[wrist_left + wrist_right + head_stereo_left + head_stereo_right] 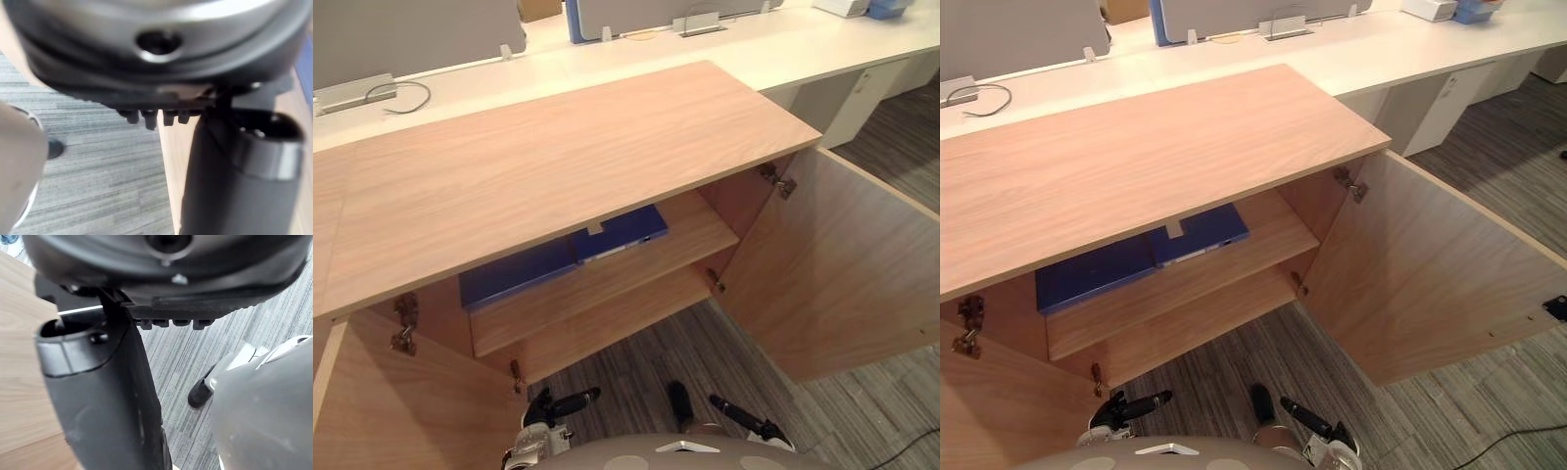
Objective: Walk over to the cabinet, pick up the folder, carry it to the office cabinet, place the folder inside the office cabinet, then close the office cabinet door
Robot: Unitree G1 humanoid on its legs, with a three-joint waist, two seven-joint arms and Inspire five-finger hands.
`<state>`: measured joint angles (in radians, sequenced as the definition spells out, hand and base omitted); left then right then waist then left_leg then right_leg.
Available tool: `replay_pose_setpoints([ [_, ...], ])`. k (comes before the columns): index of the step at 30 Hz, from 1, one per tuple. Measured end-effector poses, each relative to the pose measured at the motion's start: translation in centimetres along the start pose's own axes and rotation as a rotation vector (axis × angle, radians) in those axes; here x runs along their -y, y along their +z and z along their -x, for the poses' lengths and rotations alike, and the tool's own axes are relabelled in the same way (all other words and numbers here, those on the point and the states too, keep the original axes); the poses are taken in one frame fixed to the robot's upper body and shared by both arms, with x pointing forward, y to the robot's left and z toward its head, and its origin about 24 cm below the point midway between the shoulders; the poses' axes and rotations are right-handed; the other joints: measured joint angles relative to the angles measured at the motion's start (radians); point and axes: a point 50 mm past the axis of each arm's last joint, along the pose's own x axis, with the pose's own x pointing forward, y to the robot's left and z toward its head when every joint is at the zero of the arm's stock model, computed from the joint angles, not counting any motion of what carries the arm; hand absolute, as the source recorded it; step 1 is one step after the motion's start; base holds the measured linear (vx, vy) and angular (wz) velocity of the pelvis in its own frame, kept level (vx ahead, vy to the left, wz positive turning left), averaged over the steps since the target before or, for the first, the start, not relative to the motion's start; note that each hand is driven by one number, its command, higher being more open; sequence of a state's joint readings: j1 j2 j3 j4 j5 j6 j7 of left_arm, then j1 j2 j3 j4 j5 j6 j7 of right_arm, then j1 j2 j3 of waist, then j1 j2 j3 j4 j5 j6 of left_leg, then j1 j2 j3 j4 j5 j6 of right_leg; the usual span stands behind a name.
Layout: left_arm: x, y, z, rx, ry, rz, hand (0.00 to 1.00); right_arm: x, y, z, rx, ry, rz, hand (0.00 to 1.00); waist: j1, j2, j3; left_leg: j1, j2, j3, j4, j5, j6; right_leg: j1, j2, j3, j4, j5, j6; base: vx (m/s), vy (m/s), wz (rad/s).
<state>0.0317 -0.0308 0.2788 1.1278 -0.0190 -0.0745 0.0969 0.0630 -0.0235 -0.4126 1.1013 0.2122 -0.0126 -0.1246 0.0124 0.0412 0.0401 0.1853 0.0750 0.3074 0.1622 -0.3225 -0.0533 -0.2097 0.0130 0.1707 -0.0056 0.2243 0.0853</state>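
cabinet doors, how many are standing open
2. The right light wooden cabinet door stands swung open; the left light wooden cabinet door is open, partly cut off by the view's edge. More could be hidden beyond it.

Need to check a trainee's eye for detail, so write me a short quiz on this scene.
1. True or false: the blue folder lies on the upper shelf inside the wooden cabinet.
2. Which is right? A: the left door and the right door both stand open. B: both are shut. C: one is open, one shut.
3. What do the left hand and the right hand hold?
Key: 1 true. 2 A. 3 nothing; both hang low in front of the cabinet with straight fingers.
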Motion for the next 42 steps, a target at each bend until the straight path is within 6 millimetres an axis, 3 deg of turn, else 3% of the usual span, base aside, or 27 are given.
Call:
replay_pose_setpoints([
  [2,-0.4,0.0,0.0,0.006,0.011,0.016,1.0,-0.6,0.3,0.1,0.02,0.021,0.027,1.0,0.002,-0.016,0.014,0.017,-0.016,0.066,0.01,0.014,0.025,-0.04,0.006,-0.144,0.077,0.002,-0.068,-0.04,-0.02,-1.01],
  [3,-0.8,0.1,0.0,0.019,0.026,0.042,1.0,-1.0,0.3,0.1,0.025,0.031,0.025,1.0,0.008,-0.033,0.022,0.035,-0.029,0.111,0.007,0.025,0.048,-0.032,-0.013,-0.276,0.077,-0.036,-0.157,-0.11,-0.06,-0.98],
  [4,-0.2,0.0,0.1,0.021,0.018,0.068,1.0,-0.7,1.4,0.0,0.053,0.024,-0.003,1.0,0.008,0.007,0.03,0.046,-0.008,0.14,-0.009,0.025,0.051,-0.063,-0.07,-0.471,0.196,-0.161,-0.235,-0.1,-0.046,-0.88],
  [5,0.1,-0.1,0.2,0.019,0.012,0.077,1.0,-0.5,1.8,0.0,0.069,0.017,-0.01,1.0,0.006,0.007,0.029,0.053,-0.005,0.15,-0.018,0.025,0.049,-0.095,-0.115,-0.541,0.33,-0.213,-0.253,-0.05,-0.032,-0.44],
  [6,0.2,-0.1,0.2,0.022,0.006,0.073,1.0,0.1,1.9,0.0,0.078,-0.001,-0.031,1.0,-0.006,0.017,0.033,0.065,-0.006,0.162,-0.034,0.02,0.04,-0.119,-0.211,-0.631,0.552,-0.3,-0.252,0.04,-0.01,-0.09],
  [8,-0.4,-0.7,0.4,0.011,0.017,0.051,1.0,0.8,1.3,0.0,0.057,-0.029,-0.064,1.0,-0.015,0.004,0.027,0.092,-0.007,0.176,-0.05,0.024,0.031,-0.06,-0.31,-0.723,0.667,-0.375,-0.225,0.08,-0.095,-0.14],
  [9,-0.9,-0.9,0.4,0.011,0.03,0.05,1.0,1.1,0.7,0.1,0.041,-0.042,-0.087,1.0,-0.012,-0.011,0.023,0.108,-0.019,0.193,-0.054,0.025,0.025,-0.01,-0.344,-0.767,0.639,-0.379,-0.2,0.1,-0.139,-0.53],
  [10,-1.3,-1.0,0.4,0.007,0.04,0.05,1.0,0.8,0.5,0.1,0.033,-0.037,-0.094,1.0,-0.006,-0.032,0.017,0.109,-0.029,0.199,-0.054,0.026,0.022,-0.004,-0.334,-0.779,0.607,-0.386,-0.159,0.09,-0.151,-0.91],
  [12,-1.3,-1.7,0.4,-0.038,0.04,0.049,1.0,1.7,0.2,0.0,0.011,-0.071,-0.167,1.0,-0.006,-0.004,0.014,0.063,-0.011,0.18,-0.015,0.034,0.042,0.023,-0.239,-0.79,0.443,-0.354,-0.122,0.05,-0.16,-1.01],
  [14,-1.4,-1.6,0.4,-0.034,0.038,0.032,1.0,2.0,-0.4,0.0,-0.03,-0.093,-0.199,1.0,-0.009,-0.004,0.014,0.055,-0.014,0.14,-0.036,0.03,0.061,0.022,-0.206,-0.764,0.388,-0.321,-0.128,-0.03,-0.13,-0.7],
  [16,-1.4,-0.9,0.2,-0.016,0.025,-0.011,1.0,2.2,-1.1,0.0,-0.065,-0.119,-0.247,1.0,-0.011,-0.014,0.015,0.061,-0.009,0.131,-0.095,0.03,0.051,0.0,-0.138,-0.73,0.317,-0.265,-0.136,-0.08,-0.107,-0.88],
  [18,-2.0,-0.3,0.0,0.0,0.029,-0.058,1.0,2.0,-1.8,0.1,-0.089,-0.119,-0.259,1.0,-0.027,-0.047,0.026,0.047,-0.001,0.177,-0.099,0.045,0.025,-0.015,-0.152,-0.757,0.302,-0.27,-0.145,-0.11,-0.087,-0.5],
  [19,-2.0,-0.2,0.0,0.002,0.029,-0.059,1.0,2.2,-2.0,0.2,-0.097,-0.126,-0.265,1.0,-0.027,-0.05,0.026,0.048,0.0,0.185,-0.103,0.047,0.021,-0.012,-0.174,-0.803,0.324,-0.287,-0.16,-0.06,-0.056,-0.34],
  [20,-2.1,-0.2,0.0,0.003,0.039,-0.058,1.0,2.7,-2.3,0.3,-0.105,-0.153,-0.288,1.0,-0.027,-0.053,0.025,0.053,-0.001,0.197,-0.1,0.05,0.017,0.0,-0.244,-0.865,0.381,-0.292,-0.146,0.04,-0.006,-0.2],
  [21,-2.2,-0.3,0.0,0.001,0.043,-0.059,1.0,2.8,-2.3,0.3,-0.106,-0.153,-0.288,1.0,-0.027,-0.054,0.025,0.054,-0.001,0.199,-0.098,0.05,0.016,0.005,-0.251,-0.866,0.377,-0.284,-0.137,0.1,-0.015,-0.37],
  [22,-2.6,-0.2,0.0,0.0,0.056,-0.057,1.0,2.6,-2.3,0.3,-0.107,-0.148,-0.288,1.0,-0.024,-0.061,0.022,0.055,-0.006,0.208,-0.096,0.051,0.011,0.017,-0.25,-0.846,0.347,-0.254,-0.1,0.09,-0.032,-0.3],
  [23,-2.6,-0.2,0.0,0.0,0.058,-0.058,1.0,2.7,-2.4,0.3,-0.108,-0.146,-0.287,1.0,-0.023,-0.065,0.019,0.052,-0.005,0.212,-0.095,0.055,0.004,0.021,-0.246,-0.845,0.334,-0.249,-0.098,0.07,-0.065,-0.34],
  [27,-1.8,-0.6,0.1,-0.008,0.043,-0.046,1.0,2.0,-1.6,0.1,-0.09,-0.116,-0.276,1.0,-0.017,-0.037,0.019,0.051,0.007,0.228,-0.095,0.063,-0.009,0.03,-0.199,-0.819,0.255,-0.218,-0.099,0.06,-0.061,-0.22],
  [32,-2.9,-0.6,0.2,-0.002,0.08,-0.032,1.0,-0.9,0.7,-0.2,-0.022,0.003,-0.129,1.0,-0.014,-0.066,0.01,0.033,0.01,0.246,-0.067,0.082,-0.02,0.055,-0.125,-0.75,0.085,-0.137,-0.104,0.07,-0.051,-0.4],
  [34,-3.0,-0.6,0.2,-0.001,0.083,-0.033,1.0,-1.2,2.2,-0.3,0.036,0.017,-0.117,1.0,-0.014,-0.07,0.008,0.027,0.01,0.244,-0.058,0.082,-0.02,0.061,-0.11,-0.733,0.041,-0.119,-0.108,0.06,-0.018,-0.29],
  [37,-3.2,-0.7,0.2,-0.003,0.088,-0.011,1.0,-0.5,6.5,-0.2,0.197,0.011,-0.153,1.0,-0.016,-0.068,0.005,0.016,0.007,0.238,-0.052,0.082,-0.02,0.07,-0.09,-0.715,-0.019,-0.088,-0.11,0.06,0.021,-0.17],
  [39,-3.4,-0.7,0.2,-0.005,0.091,-0.002,1.0,1.0,10.4,0.4,0.363,-0.024,-0.154,1.0,-0.017,-0.067,0.001,-0.002,0.006,0.232,-0.012,0.08,-0.024,0.078,-0.09,-0.703,-0.053,-0.074,-0.108,0.08,0.041,-0.1],
  [40,-3.4,-0.7,0.2,-0.004,0.092,-0.002,1.0,1.3,11.3,0.6,0.397,-0.03,-0.151,1.0,-0.016,-0.068,0.001,-0.009,0.006,0.23,0.011,0.078,-0.026,0.083,-0.095,-0.699,-0.058,-0.073,-0.108,0.06,0.055,-0.06],
  [42,-3.6,-0.9,0.2,-0.008,0.09,-0.009,1.0,2.0,14.2,1.1,0.499,-0.051,-0.144,1.0,-0.015,-0.066,-0.012,-0.029,0.014,0.209,0.004,0.013,-0.018,0.096,-0.11,-0.678,-0.066,-0.068,-0.103,0.02,0.097,-0.16],
])
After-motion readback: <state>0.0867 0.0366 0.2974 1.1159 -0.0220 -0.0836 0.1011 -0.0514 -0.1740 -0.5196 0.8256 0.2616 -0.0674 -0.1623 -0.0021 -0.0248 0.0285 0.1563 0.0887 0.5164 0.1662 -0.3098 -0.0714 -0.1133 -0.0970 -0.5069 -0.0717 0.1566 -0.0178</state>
